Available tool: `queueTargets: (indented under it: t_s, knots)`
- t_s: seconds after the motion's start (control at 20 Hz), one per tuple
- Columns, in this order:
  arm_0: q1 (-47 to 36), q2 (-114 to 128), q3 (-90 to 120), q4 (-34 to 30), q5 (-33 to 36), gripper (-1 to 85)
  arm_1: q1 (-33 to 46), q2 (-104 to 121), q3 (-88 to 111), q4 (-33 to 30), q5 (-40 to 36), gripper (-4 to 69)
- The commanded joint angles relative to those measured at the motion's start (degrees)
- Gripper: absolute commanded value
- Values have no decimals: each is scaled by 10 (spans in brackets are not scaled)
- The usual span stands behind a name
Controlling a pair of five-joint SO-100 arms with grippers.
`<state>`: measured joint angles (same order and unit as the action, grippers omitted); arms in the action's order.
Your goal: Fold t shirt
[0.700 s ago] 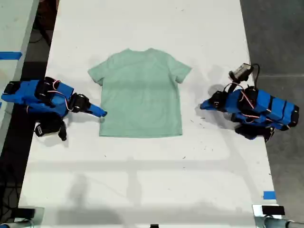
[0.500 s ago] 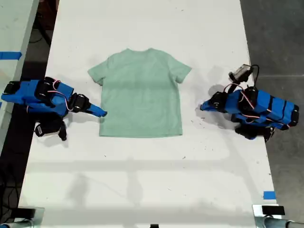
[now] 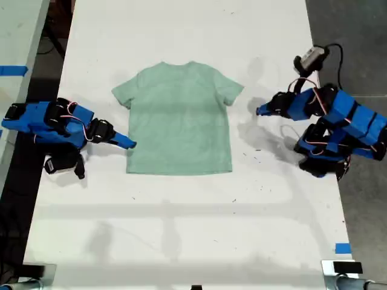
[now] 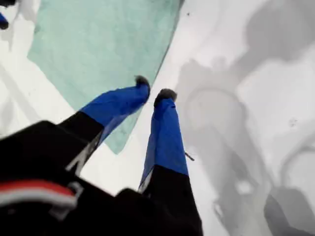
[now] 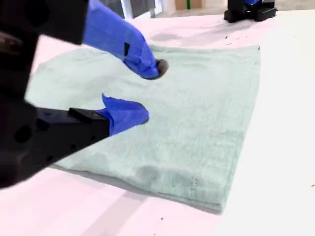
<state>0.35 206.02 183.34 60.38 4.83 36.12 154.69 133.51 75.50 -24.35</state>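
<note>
Your t shirt lies flat and unfolded on the white desk, neck toward the top of the exterior view, both sleeves spread out.

Your first hand is on the exterior view's right, lifted off the desk just beside the shirt's sleeve. Its fingers are a little apart and hold nothing.

Your second hand is on the exterior view's left, low at the shirt's side edge near the hem. In its wrist view the fingers are partly open over the fabric, gripping nothing.
</note>
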Motion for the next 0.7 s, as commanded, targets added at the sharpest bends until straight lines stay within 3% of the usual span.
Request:
queueTargets:
  t_s: [0.0, 0.1, 0.3, 0.4, 0.65]
  knots:
    - [-6, 3, 5, -4, -1, 111, 86, -258, -151, -51, -78, 255]
    - [-6, 3, 5, -4, -1, 111, 125, -392, -239, -83, -118, 289]
    - [-6, 3, 5, -4, -1, 111, 174, -628, -423, -123, -160, 290]
    - [-6, 3, 5, -4, -1, 111, 194, -730, -519, -113, -171, 286]
    - [-6, 3, 5, -4, -1, 111, 234, -804, -554, -136, -171, 271]
